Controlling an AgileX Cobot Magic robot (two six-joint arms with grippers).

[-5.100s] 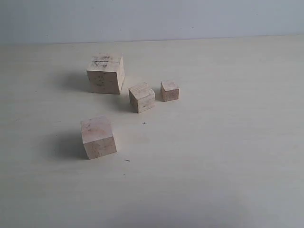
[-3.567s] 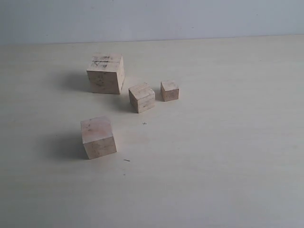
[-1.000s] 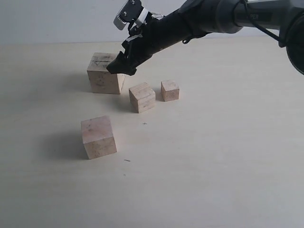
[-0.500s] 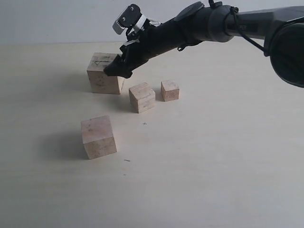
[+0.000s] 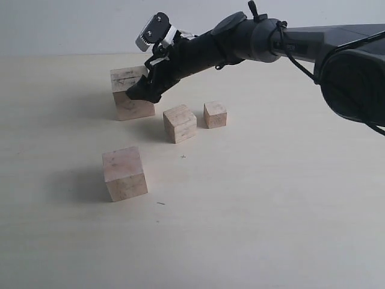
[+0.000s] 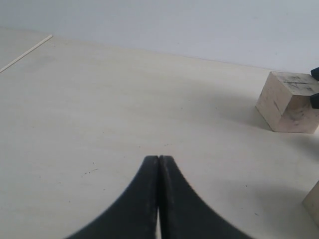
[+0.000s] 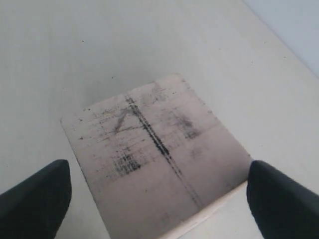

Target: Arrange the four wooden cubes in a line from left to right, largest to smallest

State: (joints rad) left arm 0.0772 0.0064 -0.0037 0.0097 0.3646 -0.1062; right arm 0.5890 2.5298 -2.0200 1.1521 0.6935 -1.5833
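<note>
Four pale wooden cubes sit on the table. The largest cube, smudged and grooved on top, stands at the back left. My right gripper reaches across to it, open, one finger at either side of its top; I see no firm contact. The second-largest cube stands alone at the front left. The third cube and the smallest cube sit to the right of the largest. My left gripper is shut on nothing above bare table, with the largest cube off to its side.
The pale tabletop stretches bare to the right and front. A light wall rises behind its back edge. The right arm runs from the upper right across the back of the scene.
The right gripper has slid further left and lower, and its fingers now straddle the largest cube's top. That cube looks slightly turned. The other cubes have not moved.
</note>
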